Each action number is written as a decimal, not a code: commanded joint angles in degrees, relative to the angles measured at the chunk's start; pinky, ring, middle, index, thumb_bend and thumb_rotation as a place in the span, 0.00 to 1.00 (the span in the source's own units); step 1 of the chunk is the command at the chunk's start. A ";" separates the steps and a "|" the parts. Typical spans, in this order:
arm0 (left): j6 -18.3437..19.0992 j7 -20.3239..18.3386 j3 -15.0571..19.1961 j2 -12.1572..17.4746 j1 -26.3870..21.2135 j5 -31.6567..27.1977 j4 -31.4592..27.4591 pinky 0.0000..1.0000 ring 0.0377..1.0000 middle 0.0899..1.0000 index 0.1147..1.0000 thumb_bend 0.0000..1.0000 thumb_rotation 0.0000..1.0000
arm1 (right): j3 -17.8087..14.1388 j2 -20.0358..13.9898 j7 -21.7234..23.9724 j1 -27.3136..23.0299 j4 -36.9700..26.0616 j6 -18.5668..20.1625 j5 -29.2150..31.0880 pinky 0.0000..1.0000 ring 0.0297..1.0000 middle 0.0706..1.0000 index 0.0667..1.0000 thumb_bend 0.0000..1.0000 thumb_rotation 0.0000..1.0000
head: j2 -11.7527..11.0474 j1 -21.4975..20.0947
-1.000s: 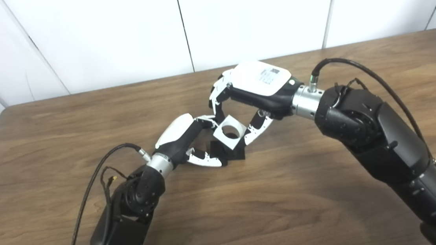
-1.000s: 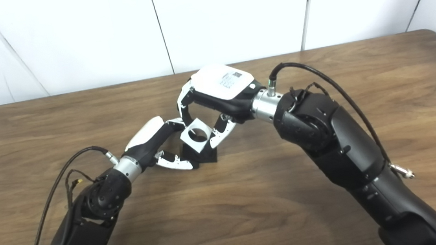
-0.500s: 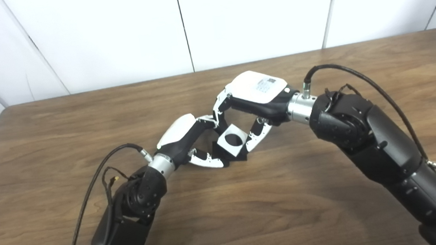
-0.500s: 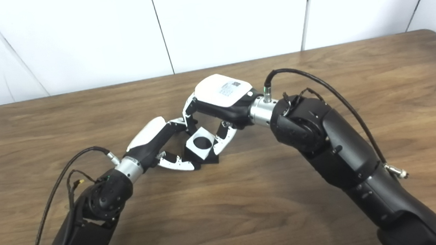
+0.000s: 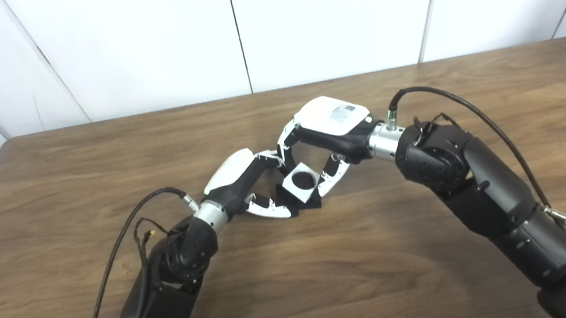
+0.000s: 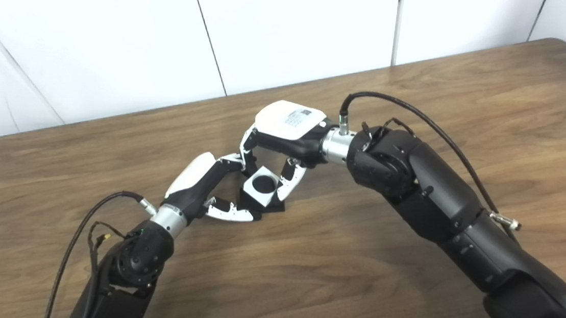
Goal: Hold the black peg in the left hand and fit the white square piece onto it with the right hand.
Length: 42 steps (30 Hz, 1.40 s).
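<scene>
Near the middle of the table [image 5: 426, 269], the two hands meet over the black peg [image 5: 312, 203], whose base rests on the wood. The left hand [image 5: 243, 175] comes in from 7 o'clock and closes around the peg's base: its thumb lies along the near side, its fingers [image 5: 268, 155] curl round the far side, both touching the black part. The right hand [image 5: 328, 124] comes in from 3 o'clock, palm down, and holds the white square [image 5: 300, 184] between thumb [image 5: 330, 179] on the 3 o'clock edge and fingers [image 5: 283, 146] on the 11 o'clock edge. The grip is part open, as wide as the piece.

The square sits tilted, one corner pointing toward 6 o'clock, directly on top of the peg. Its round hole shows black inside, so the peg fills or lies right beneath it; how far down the piece is seated cannot be told. A little of the black base shows at 5 o'clock below the square. In the right eye view the square [image 6: 263, 187] sits the same way between the two hands.
</scene>
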 commanded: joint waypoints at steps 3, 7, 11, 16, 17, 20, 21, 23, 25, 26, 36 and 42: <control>-0.44 0.49 0.14 0.10 -1.39 -0.04 -2.25 0.92 0.93 0.87 0.42 0.52 0.08 | -0.50 0.21 -1.58 -2.96 0.04 -0.46 -0.68 0.87 0.80 0.71 0.44 0.52 0.14 | 0.20 0.30; -0.03 0.40 0.24 0.09 -1.34 -0.01 -2.52 0.92 0.93 0.87 0.42 0.52 0.08 | -0.25 0.30 -1.96 -2.68 0.88 -0.55 -1.12 0.88 0.80 0.71 0.44 0.52 0.14 | 0.25 0.23; -0.13 0.37 0.40 0.25 -1.40 -0.21 -2.64 0.92 0.93 0.87 0.42 0.52 0.08 | 0.78 -0.40 2.62 -3.04 0.45 2.92 -2.53 0.89 0.84 0.78 0.65 0.71 0.25 | 0.31 0.26; -0.21 0.16 0.61 0.38 -1.59 -0.63 -2.34 0.94 0.93 0.87 0.42 0.52 0.08 | 1.12 -1.04 6.20 -3.26 -0.18 5.21 -3.68 0.90 0.89 0.88 0.94 0.94 0.37 | 0.30 0.04; -0.20 0.16 0.63 0.37 -1.61 -0.65 -2.30 0.94 0.93 0.87 0.42 0.52 0.08 | 1.08 -1.12 6.45 -3.27 -0.23 5.28 -3.77 0.90 0.90 0.89 0.96 0.97 0.39 | 0.32 0.06; -0.27 0.24 0.70 0.37 -1.68 -0.68 -2.11 0.93 0.92 0.87 0.42 0.52 0.08 | 0.89 -1.39 7.04 -3.28 -0.44 5.66 -3.88 0.91 0.92 0.92 0.99 1.00 0.40 | 0.34 0.13; -0.24 0.22 0.71 0.38 -1.71 -0.68 -2.07 0.93 0.92 0.87 0.42 0.52 0.08 | 0.85 -1.47 7.10 -3.28 -0.47 5.72 -3.85 0.91 0.92 0.92 0.99 1.00 0.40 | 0.35 0.10; -0.11 0.09 0.64 0.43 -1.80 -0.59 -2.02 0.94 0.93 0.87 0.42 0.52 0.08 | 0.78 -1.65 7.18 -3.33 -0.45 5.71 -3.79 0.92 0.92 0.92 0.99 1.00 0.40 | 0.30 0.15; 0.00 0.01 0.65 0.39 -1.80 -0.64 -2.06 0.94 0.93 0.87 0.42 0.52 0.08 | 0.61 -1.81 7.34 -3.33 -0.58 5.86 -3.67 0.93 0.92 0.93 0.99 1.00 0.40 | 0.31 0.22; -0.04 0.05 0.68 0.37 -1.79 -0.68 -2.04 0.94 0.93 0.87 0.42 0.52 0.08 | 0.41 -1.87 7.35 -3.32 -0.65 6.01 -3.54 0.93 0.92 0.93 1.00 1.00 0.41 | 0.31 0.23; -0.39 0.13 0.72 0.73 -1.69 -0.58 -2.05 0.93 0.92 0.87 0.42 0.52 0.08 | -5.09 -2.12 3.56 -2.43 -2.28 6.75 -0.57 0.87 0.89 0.90 0.96 0.99 0.36 | 0.20 -0.05; -0.29 -0.14 0.62 0.77 -1.58 -0.68 -2.04 0.94 0.92 0.87 0.42 0.52 0.08 | -10.17 -1.83 -1.07 -0.07 -3.95 7.84 2.08 0.70 0.81 0.82 0.78 0.81 0.19 | 0.11 -0.16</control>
